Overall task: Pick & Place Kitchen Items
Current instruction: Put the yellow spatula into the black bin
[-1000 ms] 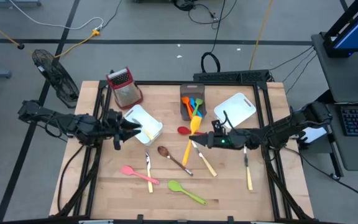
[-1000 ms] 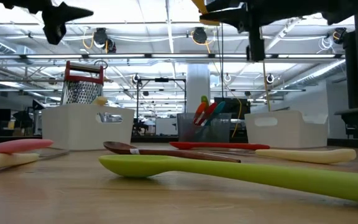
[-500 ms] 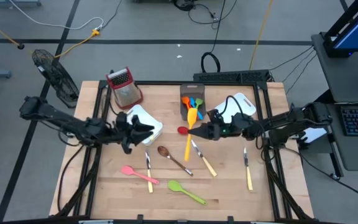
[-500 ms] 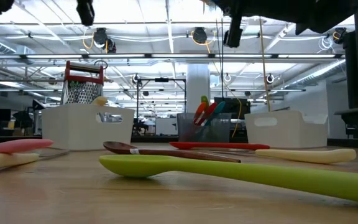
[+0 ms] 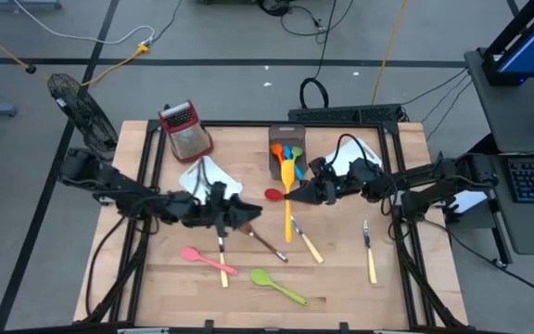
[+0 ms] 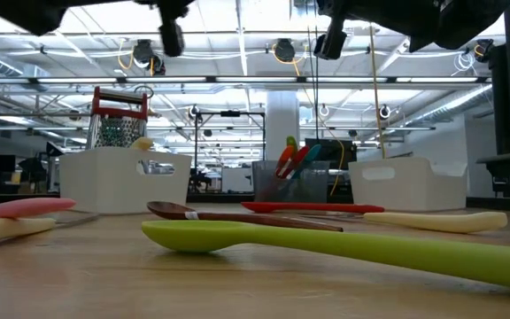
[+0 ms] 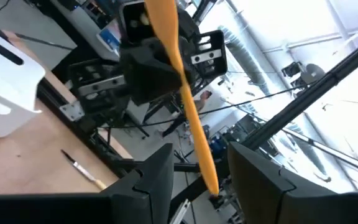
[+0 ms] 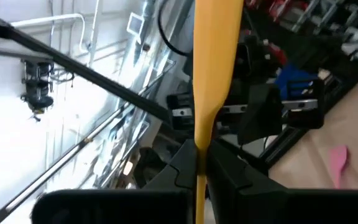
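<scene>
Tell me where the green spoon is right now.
In the high view the green spoon lies near the table's front edge, just right of the pink spatula, with neither arm near it.

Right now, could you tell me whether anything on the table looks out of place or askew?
The box grater stands upright near the table's back left corner. The loose utensils just lie scattered, and the right gripper holds a yellow spatula over the table's middle.

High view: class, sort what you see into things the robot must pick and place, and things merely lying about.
For the job: yellow spatula in the right gripper; brown spoon; pink spoon; green spoon; red spoon; yellow-handled knives.

Lying about: box grater; white bins; grey bin.
</scene>
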